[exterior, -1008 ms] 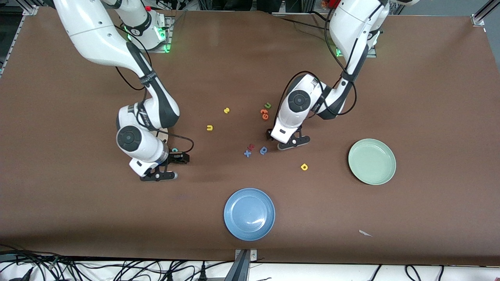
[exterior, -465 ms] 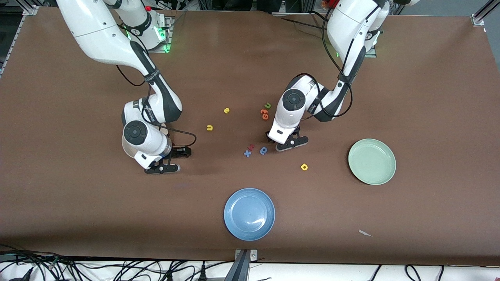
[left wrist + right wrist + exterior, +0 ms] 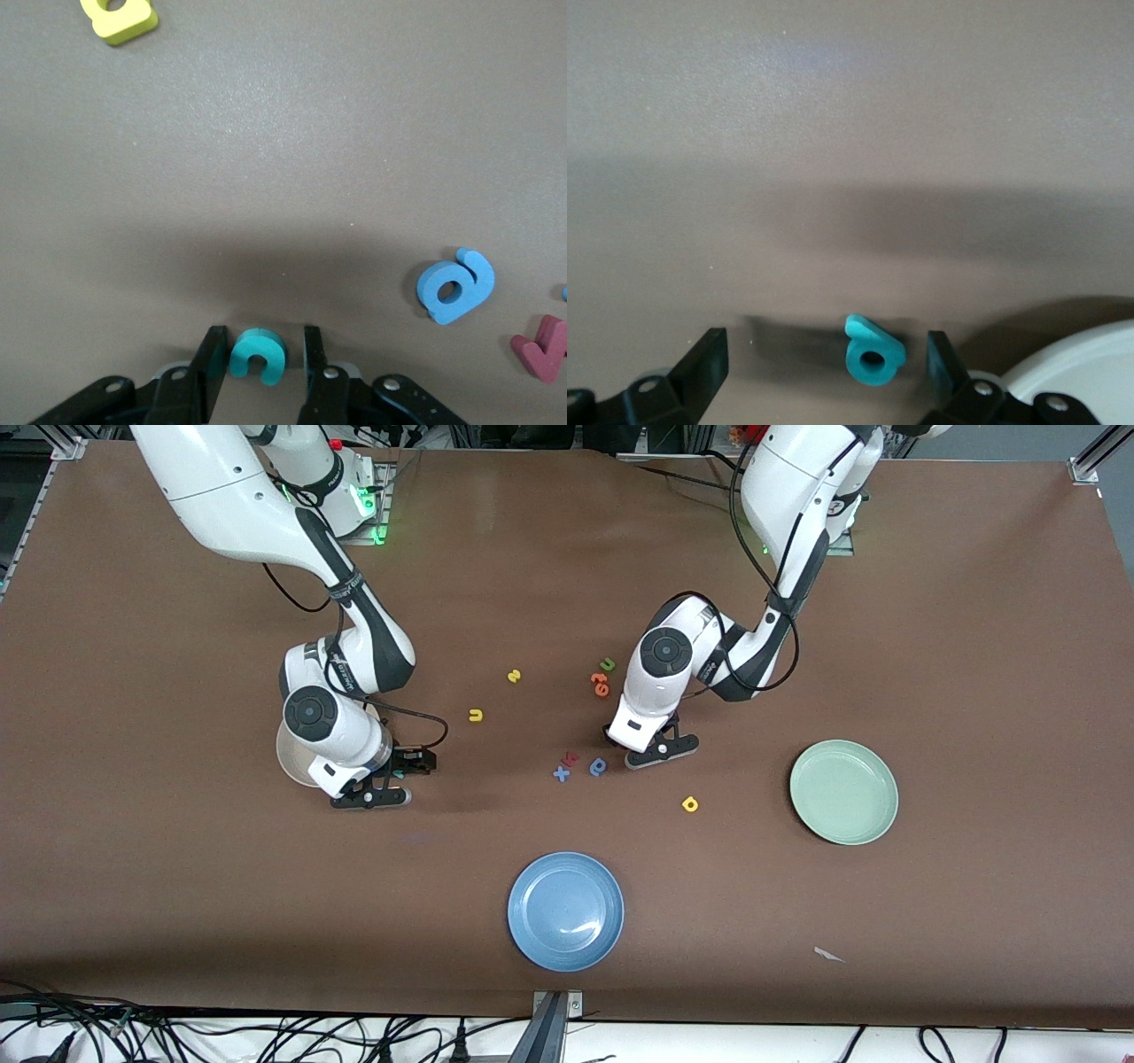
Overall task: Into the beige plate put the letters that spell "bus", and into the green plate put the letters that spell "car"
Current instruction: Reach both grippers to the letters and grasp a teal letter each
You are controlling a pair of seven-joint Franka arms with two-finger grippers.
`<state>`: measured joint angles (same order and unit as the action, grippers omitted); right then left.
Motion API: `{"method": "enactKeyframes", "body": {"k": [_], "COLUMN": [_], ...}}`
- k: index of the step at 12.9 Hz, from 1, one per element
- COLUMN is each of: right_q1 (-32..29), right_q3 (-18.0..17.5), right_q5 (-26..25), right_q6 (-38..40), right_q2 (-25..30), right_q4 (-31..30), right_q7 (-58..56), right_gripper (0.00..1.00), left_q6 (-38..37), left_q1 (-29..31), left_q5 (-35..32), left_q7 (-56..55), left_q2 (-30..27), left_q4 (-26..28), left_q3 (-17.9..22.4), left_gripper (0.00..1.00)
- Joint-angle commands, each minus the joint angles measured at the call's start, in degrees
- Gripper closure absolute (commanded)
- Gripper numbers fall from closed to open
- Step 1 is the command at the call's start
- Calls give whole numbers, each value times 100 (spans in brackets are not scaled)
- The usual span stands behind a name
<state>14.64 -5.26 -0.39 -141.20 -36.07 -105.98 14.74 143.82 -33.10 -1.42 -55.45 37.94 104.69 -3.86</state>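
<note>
The worktop [image 3: 974, 646] has a matt brown covering, faintly grainy up close. The blue plate [image 3: 565, 911] is smooth and glossy, catching a streak of light; the green plate [image 3: 843, 792] is smooth with a softer sheen. The teal c [image 3: 257, 355] and the teal b [image 3: 873, 353] look like soft, matt foam with cut edges, as does the yellow a [image 3: 120, 16]. The arm shells [image 3: 660, 682] are glossy white plastic; the black fingers [image 3: 209, 367] look like dull hard plastic.
</note>
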Motion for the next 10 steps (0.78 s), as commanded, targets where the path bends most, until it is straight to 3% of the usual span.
{"method": "enactKeyframes", "body": {"k": [1, 5, 10], "right_q1": [-13, -14, -22], "right_q3": [-27, -27, -27], "right_q5": [-111, -111, -111], "right_q6": [-188, -364, -391], "right_q2": [118, 188, 311], "right_q4": [-248, -468, -705], "right_q7": [125, 108, 99], "right_gripper": [1, 16, 28], "left_q6": [-3, -81, -740], "left_q1": [-73, -13, 803], "left_q5": [-166, -175, -175], "left_q7": [-150, -186, 1190], "left_q2": [109, 57, -514], "left_q4": [-80, -115, -133], "left_q3": [35, 35, 35], "left_gripper": [76, 94, 95]}}
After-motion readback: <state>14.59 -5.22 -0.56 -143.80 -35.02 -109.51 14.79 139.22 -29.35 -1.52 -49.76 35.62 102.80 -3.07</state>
